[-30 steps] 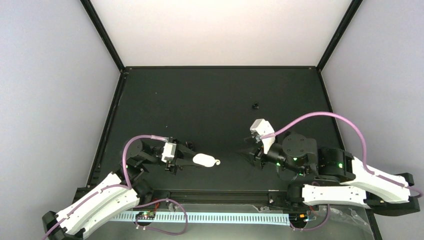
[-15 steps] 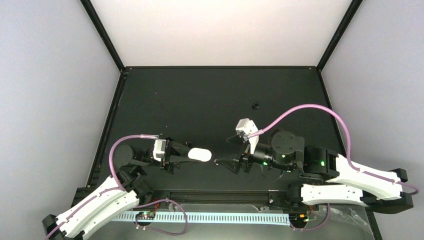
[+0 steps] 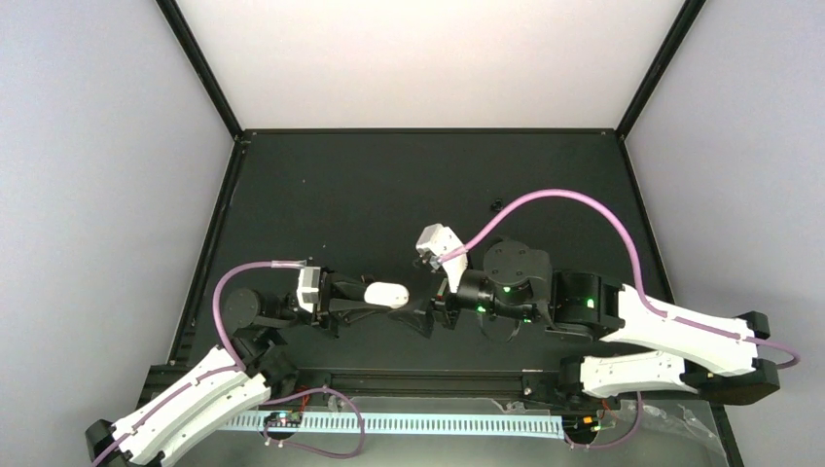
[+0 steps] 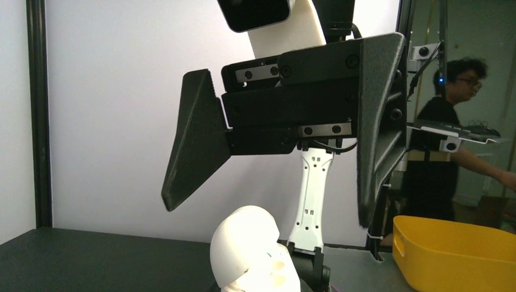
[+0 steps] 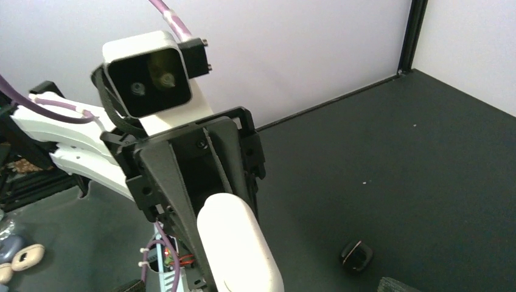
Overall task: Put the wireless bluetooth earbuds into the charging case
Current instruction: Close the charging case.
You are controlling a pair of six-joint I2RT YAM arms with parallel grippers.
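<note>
Black table bears one small black object

We're staring right at the left gripper, clamped on the charging case that pokes toward us. A small black object lies on the dark table nearby.

The glossy white oval plastic charging case is held clear of the black worktop. The left gripper has its jaws clamped on one end. The case lies roughly level, its free rounded end pointing right. Whether its lid is open cannot be told.
</note>
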